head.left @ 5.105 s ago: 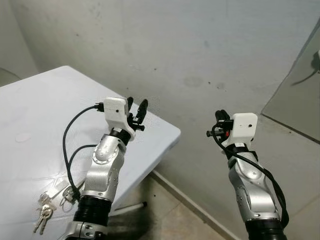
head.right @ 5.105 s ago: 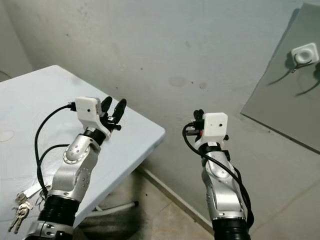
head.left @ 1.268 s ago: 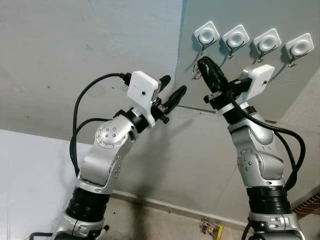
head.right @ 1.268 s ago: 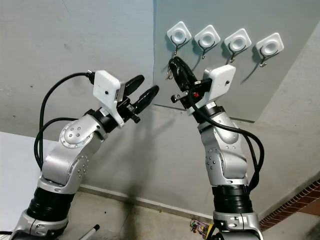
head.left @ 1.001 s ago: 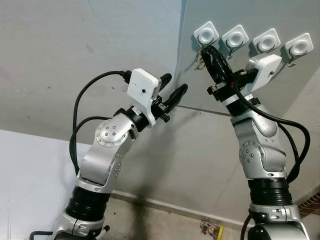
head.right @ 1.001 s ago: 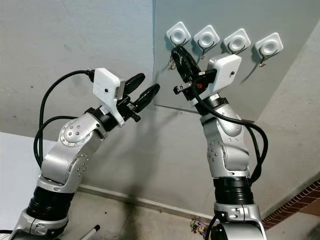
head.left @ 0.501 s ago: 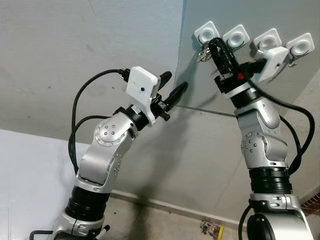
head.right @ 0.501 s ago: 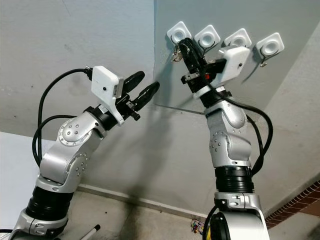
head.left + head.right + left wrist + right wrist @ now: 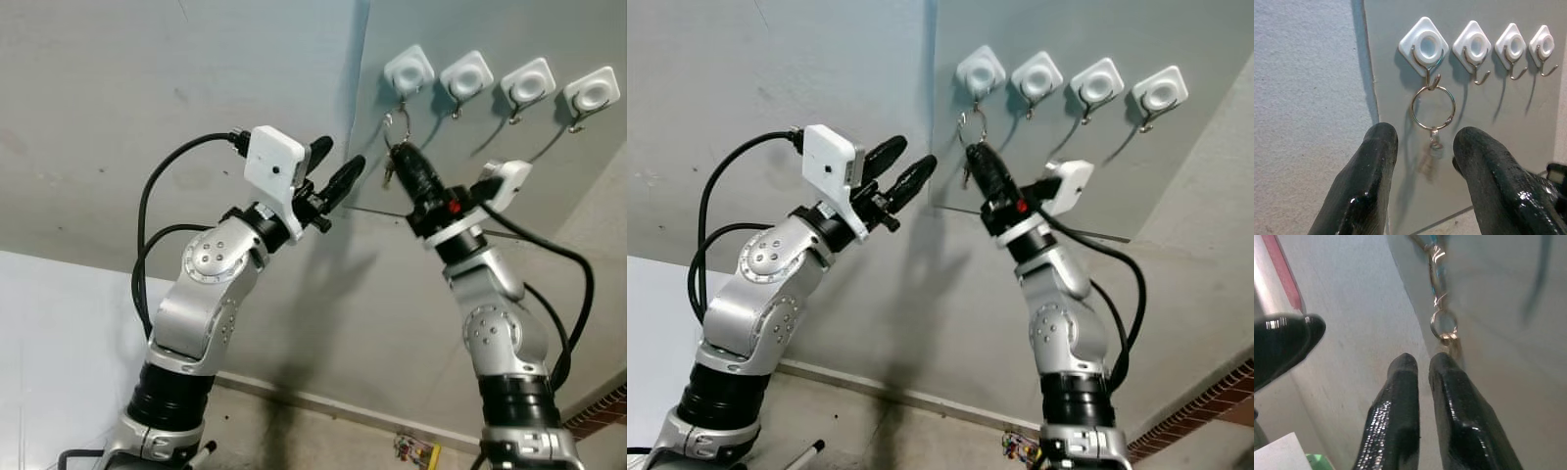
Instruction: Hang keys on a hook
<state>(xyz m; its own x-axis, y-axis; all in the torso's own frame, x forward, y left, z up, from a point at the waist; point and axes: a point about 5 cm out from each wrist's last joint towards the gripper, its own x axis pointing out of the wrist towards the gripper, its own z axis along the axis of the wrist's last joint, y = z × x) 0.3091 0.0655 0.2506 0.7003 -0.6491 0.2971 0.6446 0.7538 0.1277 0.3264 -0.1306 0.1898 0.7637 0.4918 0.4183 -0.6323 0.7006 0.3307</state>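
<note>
A row of white diamond-shaped hooks sits on a grey wall panel (image 9: 549, 166). From the leftmost hook (image 9: 409, 71) hangs a metal key ring (image 9: 1433, 107) with a small key dangling under it. My right gripper (image 9: 400, 153) points up just below the ring. Its fingers (image 9: 1400, 382) stand slightly open, a thin gap between them and nothing in it; the ring (image 9: 1444, 324) hangs beyond the tips. My left gripper (image 9: 341, 157) is raised to the left of the panel, open and empty, aimed at the ring.
Three more hooks (image 9: 529, 83) to the right on the panel carry nothing. A white table (image 9: 39, 333) lies at lower left. A small colourful object (image 9: 416, 450) lies on the floor by the wall. Brickwork (image 9: 602, 411) shows at lower right.
My right gripper has dropped away from the leftmost hook, leaving the key ring hanging on it. The left arm has barely moved meanwhile. Since five seconds ago the camera has turned from the table to the wall.
</note>
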